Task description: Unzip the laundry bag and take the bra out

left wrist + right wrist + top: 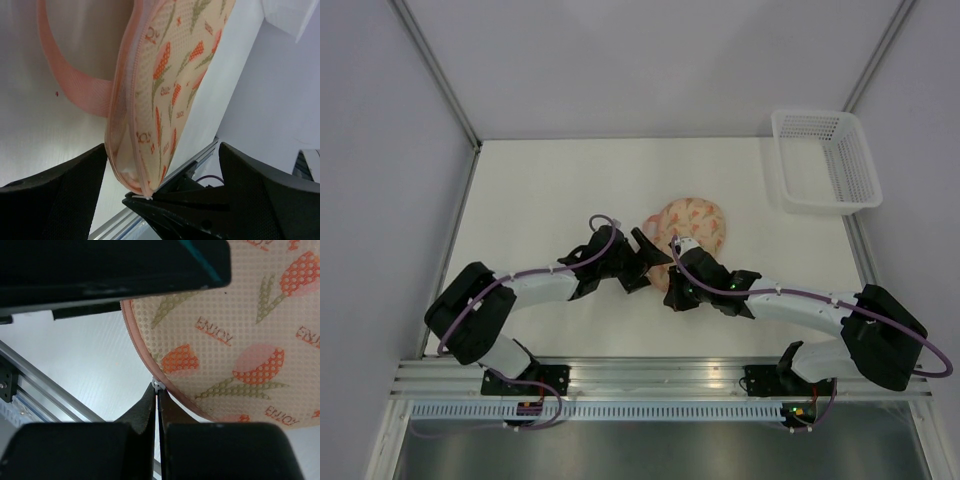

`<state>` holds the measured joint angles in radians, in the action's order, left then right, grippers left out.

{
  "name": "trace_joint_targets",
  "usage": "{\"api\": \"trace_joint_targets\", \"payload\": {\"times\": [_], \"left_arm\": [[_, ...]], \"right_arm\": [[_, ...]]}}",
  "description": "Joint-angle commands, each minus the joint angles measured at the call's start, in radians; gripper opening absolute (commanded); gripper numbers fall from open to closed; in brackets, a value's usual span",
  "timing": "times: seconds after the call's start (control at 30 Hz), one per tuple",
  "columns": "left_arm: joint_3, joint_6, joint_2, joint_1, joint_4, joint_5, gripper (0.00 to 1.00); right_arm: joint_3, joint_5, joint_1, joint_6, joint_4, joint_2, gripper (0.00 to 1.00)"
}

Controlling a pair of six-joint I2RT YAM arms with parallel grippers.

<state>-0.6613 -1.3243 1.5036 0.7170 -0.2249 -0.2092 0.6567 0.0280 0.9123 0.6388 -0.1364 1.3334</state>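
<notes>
We show both arms folded at outward-set elbows, forearms converging toward the middle. The left arm [535, 285] ends in the left hand [645, 262], its fingers [65, 185] spread wide apart. The right arm [800, 305] ends in the right hand [158, 395], fingers [142, 410] pressed together, pinching a small white zipper pull [158, 385] at their tips.

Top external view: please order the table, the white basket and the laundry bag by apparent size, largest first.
1. table
2. white basket
3. laundry bag, only partly visible, so slightly unsure
</notes>
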Motion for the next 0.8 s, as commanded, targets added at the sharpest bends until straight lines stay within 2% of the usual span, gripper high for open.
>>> {"api": "trace_joint_targets", "payload": {"times": [0.0, 0.03, 0.13, 0.2, 0.33, 0.47, 0.6, 0.7, 0.77], "left_arm": [[-0.047, -0.084, 0.052, 0.021, -0.054, 0.024, 0.93], [-0.047, -0.085, 0.066, 0.022, -0.054, 0.021, 0.90], [-0.020, -0.088, 0.067, 0.025, -0.100, 0.019, 0.70], [0.020, -0.101, 0.054, 0.025, -0.134, 0.028, 0.35], [0.016, -0.089, 0.040, 0.024, -0.105, 0.047, 0.05], [0.005, -0.082, 0.046, 0.021, -0.100, 0.053, 0.02], [0.011, -0.070, 0.053, -0.020, -0.123, 0.031, 0.02], [0.012, -0.038, 0.053, -0.059, -0.125, -0.005, 0.02], [-0.009, -0.004, 0.064, -0.079, -0.114, -0.077, 0.02]], "right_arm": [[-0.008, 0.012, -0.001, -0.018, 0.034, -0.022, 0.00], [-0.008, 0.004, 0.000, -0.019, 0.031, -0.026, 0.00], [-0.009, -0.007, -0.001, -0.018, 0.027, -0.039, 0.01], [-0.006, -0.011, -0.001, -0.018, 0.020, -0.037, 0.00], [0.001, -0.022, 0.000, -0.018, 0.006, -0.040, 0.00], [0.015, -0.063, -0.001, -0.014, -0.061, -0.039, 0.00], [0.055, -0.227, 0.000, 0.016, -0.218, -0.010, 0.01], [0.043, -0.295, -0.001, 0.042, -0.267, -0.026, 0.01], [0.041, -0.329, 0.000, 0.061, -0.299, -0.037, 0.01]]}}
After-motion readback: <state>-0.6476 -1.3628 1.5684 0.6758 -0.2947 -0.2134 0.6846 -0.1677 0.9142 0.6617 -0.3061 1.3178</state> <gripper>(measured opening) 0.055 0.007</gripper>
